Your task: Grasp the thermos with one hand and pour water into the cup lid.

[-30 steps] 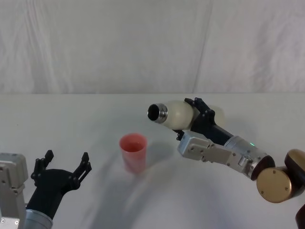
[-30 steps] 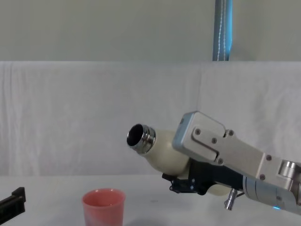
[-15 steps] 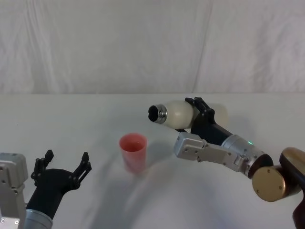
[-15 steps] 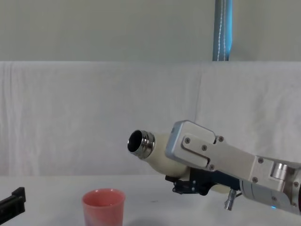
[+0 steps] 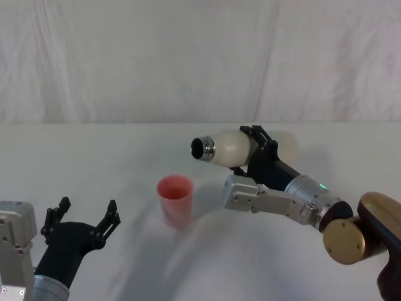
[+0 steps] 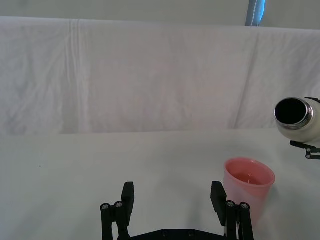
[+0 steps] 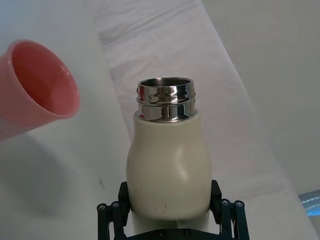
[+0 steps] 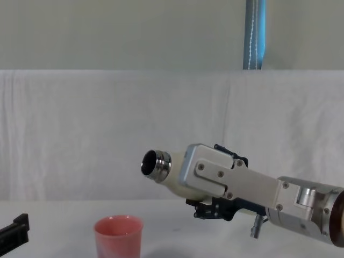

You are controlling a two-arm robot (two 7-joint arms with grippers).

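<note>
Gripping the tilted thermos [image 5: 230, 145], the right hand [image 5: 258, 147] hovers beside the cup lid; left hand [image 5: 84, 221] open.

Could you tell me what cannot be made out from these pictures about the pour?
- Thermos contents: its dark mouth shows no water level, head and left wrist views.
- Thermos rear: chest view, covered by the right arm; right gripper grips its body.
- Cup lid base: cut off by chest view's lower edge.
- Left gripper: open, idle.

thermos [image 7: 167, 170]: smooth cream body, shiny metal neck | cup lid: matt pink plastic
</note>
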